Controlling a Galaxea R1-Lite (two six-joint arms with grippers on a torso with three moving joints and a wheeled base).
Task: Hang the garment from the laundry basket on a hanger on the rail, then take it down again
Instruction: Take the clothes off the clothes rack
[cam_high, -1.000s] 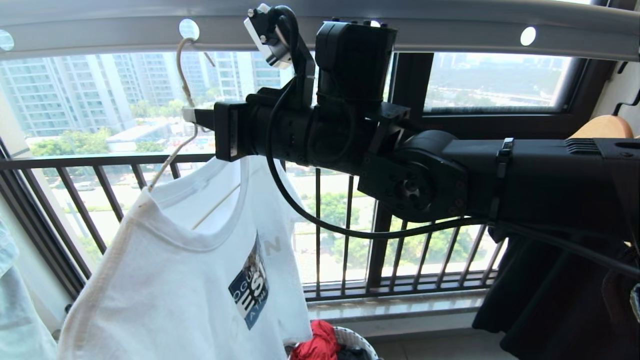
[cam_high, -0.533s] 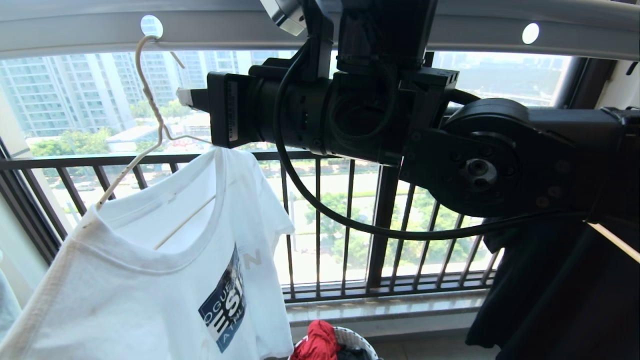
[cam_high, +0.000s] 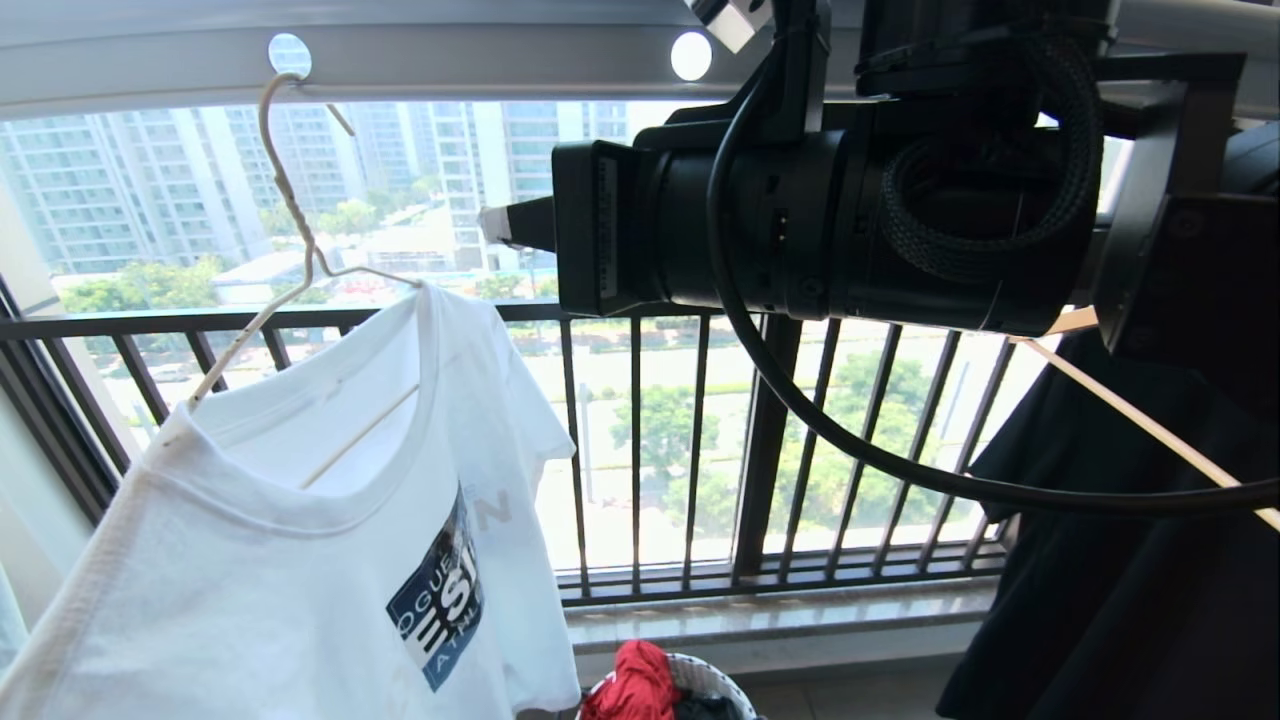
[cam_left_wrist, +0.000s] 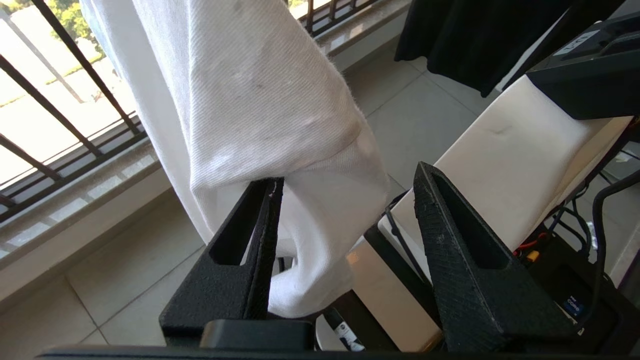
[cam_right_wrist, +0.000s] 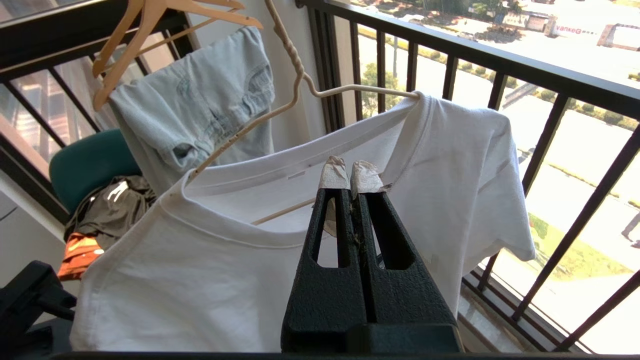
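garment: on the hanger, whose hook sits in a hole of the rail
right end effector: clenched, empty, just beside the garment's collar
left end effector: released, jaws apart around the garment's hem
laundry basket: below the garment, on the floor

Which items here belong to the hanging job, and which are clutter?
Job: T-shirt, wire hanger, rail, laundry basket, left gripper, right gripper.
Clutter: denim garment, wooden hanger, black garment, red cloth.
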